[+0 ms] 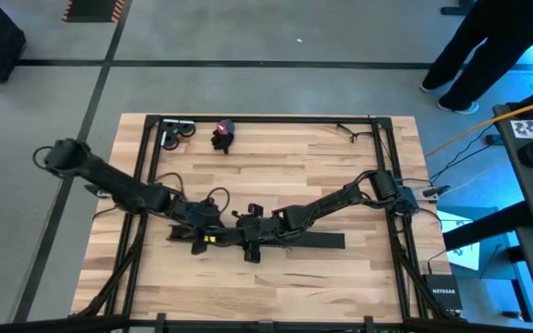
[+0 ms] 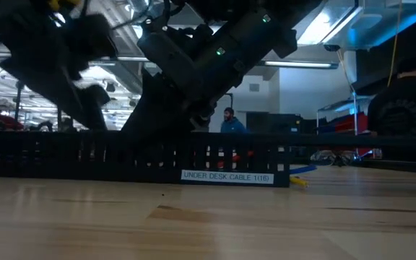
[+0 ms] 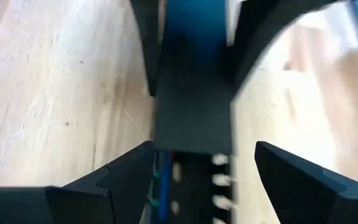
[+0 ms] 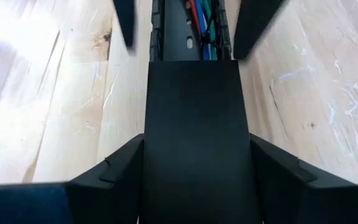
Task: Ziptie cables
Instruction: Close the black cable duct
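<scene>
A long black slotted channel (image 1: 185,234) lies across the table's middle; its label shows in the low view (image 2: 226,177). Red, blue and green cables (image 4: 202,25) run inside it. A flat black cover (image 4: 196,124) sits over the channel's right part and ends between the two grippers. My left gripper (image 1: 202,239) (image 3: 204,180) is open and straddles the uncovered channel (image 3: 194,186) without plainly touching it. My right gripper (image 1: 251,245) (image 4: 197,171) is shut on the cover. No zipties show in any view. My right gripper holds the flat cover near its left end, one finger on each long edge (image 4: 151,155). The fingers (image 4: 117,171) come from above, slanting down, and lie across the strip's width. The cover runs along the channel below it. I cannot tell whether it is lifted off.
A small dark object with a red top (image 1: 223,135) and a grey roller part (image 1: 176,135) sit near the far edge. Black frame rails (image 1: 257,118) border the table. A person (image 2: 230,121) stands in the room behind. Bare wood lies toward the near edge (image 1: 276,287).
</scene>
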Robot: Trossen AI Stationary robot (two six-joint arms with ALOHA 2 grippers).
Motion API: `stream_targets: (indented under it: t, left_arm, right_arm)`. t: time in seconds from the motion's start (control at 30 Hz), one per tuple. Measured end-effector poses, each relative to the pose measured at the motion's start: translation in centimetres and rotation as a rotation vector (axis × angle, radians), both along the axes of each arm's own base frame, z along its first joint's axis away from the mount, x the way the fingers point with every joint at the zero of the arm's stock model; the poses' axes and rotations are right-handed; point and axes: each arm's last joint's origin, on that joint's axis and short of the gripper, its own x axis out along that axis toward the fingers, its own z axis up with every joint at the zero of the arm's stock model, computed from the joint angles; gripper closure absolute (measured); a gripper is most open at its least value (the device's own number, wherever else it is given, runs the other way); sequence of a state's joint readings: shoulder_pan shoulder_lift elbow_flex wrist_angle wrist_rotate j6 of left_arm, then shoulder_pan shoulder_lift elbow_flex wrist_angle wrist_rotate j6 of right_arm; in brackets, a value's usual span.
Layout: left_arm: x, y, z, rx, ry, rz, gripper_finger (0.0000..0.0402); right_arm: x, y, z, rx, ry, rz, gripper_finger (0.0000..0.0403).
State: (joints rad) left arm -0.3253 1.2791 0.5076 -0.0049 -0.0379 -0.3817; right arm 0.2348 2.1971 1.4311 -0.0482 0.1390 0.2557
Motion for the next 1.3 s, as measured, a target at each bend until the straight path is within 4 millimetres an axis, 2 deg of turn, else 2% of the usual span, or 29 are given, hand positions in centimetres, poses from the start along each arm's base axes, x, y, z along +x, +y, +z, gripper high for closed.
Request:
stream_targets:
  t: [0.13, 0.3, 0.47, 0.8, 1.07, 1.3]
  left_arm:
    - [-1.4, 0.3, 0.6, 0.030, 0.058, 0.005, 0.0133]
    - [-1.8, 0.3, -0.5, 0.100, 0.065, -0.023, 0.0133]
    - [-2.0, 0.2, -2.0, 0.081, 0.039, -0.003, 0.0135]
    - [-2.0, -0.5, -2.3, 0.056, -0.003, -0.026, 0.0137]
    - [-1.5, -0.8, -4.2, 0.135, 0.053, -0.016, 0.0138]
    - [-0.9, -0.9, -5.0, 0.127, 0.030, 0.006, 0.0173]
  right_arm:
    - [-0.1, 0.0, 0.0, -0.008, 0.006, 0.005, 0.0174]
    - [-0.1, 0.0, -0.1, -0.020, 0.004, 0.017, 0.0174]
    - [-0.1, 0.0, -0.1, -0.020, 0.003, 0.018, 0.0174]
    - [-0.1, 0.0, -0.1, -0.022, 0.000, 0.021, 0.0174]
    - [0.1, 0.0, 0.1, -0.017, -0.031, 0.015, 0.0174]
    - [0.2, 0.1, 0.1, -0.006, -0.046, 0.014, 0.0174]
